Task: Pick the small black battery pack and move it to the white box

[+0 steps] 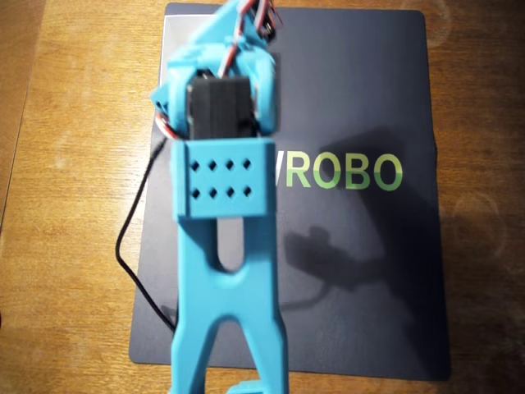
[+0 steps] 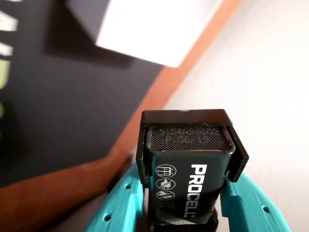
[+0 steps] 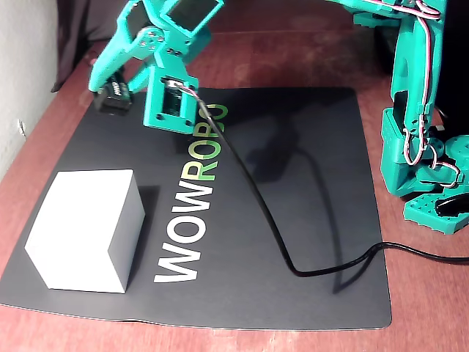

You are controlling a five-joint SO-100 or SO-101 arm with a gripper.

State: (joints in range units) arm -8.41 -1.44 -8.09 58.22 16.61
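The small black battery pack [image 2: 186, 159], with white PROCELL lettering, sits clamped between my teal fingers [image 2: 120, 198]. My gripper [image 3: 110, 94] is shut on the battery pack [image 3: 115, 97] and holds it in the air over the far left corner of the black mat. The white box [image 3: 84, 227] stands on the mat's near left part in the fixed view, well apart from the gripper. In the wrist view the white box [image 2: 149, 29] shows at the top, ahead of the pack. In the overhead view the pack is out of frame.
A black mat [image 3: 293, 183] with WOWROBO lettering covers the wooden table [image 3: 183, 337]. A black cable [image 3: 256, 205] trails across the mat toward the right. The arm's teal base [image 3: 418, 161] stands at the right. A pale wall [image 3: 22, 66] borders the table's left.
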